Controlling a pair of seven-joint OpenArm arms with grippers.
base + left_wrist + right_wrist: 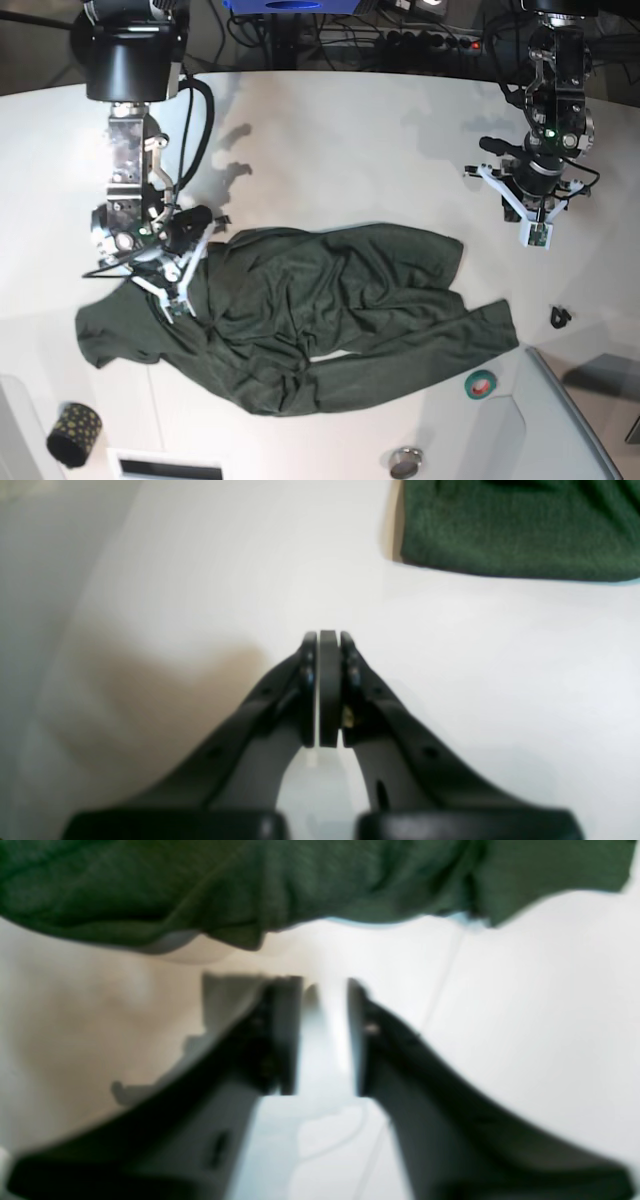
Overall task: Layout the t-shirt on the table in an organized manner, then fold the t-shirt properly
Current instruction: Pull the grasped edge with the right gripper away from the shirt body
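On the left of the base view is the right arm w/ its black-and-white right gripper [178, 290]. It hangs over the left part of the big dark green soft long-sleeve t-shirt [300, 310]. In the right wrist view the right gripper [325, 1035] has its jaws a bit apart, w/ white table showing in the gap. Nothing is in between them. The shirt edge [300, 885] is just past the tips, lumpy and a bit lifted, not touching them.

The shirt lies crumpled across the middle of the big smooth white table [330, 150], w/ lots of folds. One sleeve end sticks out to the left, another part runs out to the right.

Near the front edge sit a dark dotted roll [73, 430], a small round silver thing [405, 462] and a green tape ring [482, 382].

On the right, the left gripper [535, 232] is well apart from the shirt, over bare table. In the left wrist view the left gripper [328, 640] is closed tight, pads pressed together, holding nothing. A corner of the shirt [520, 530] shows up top.
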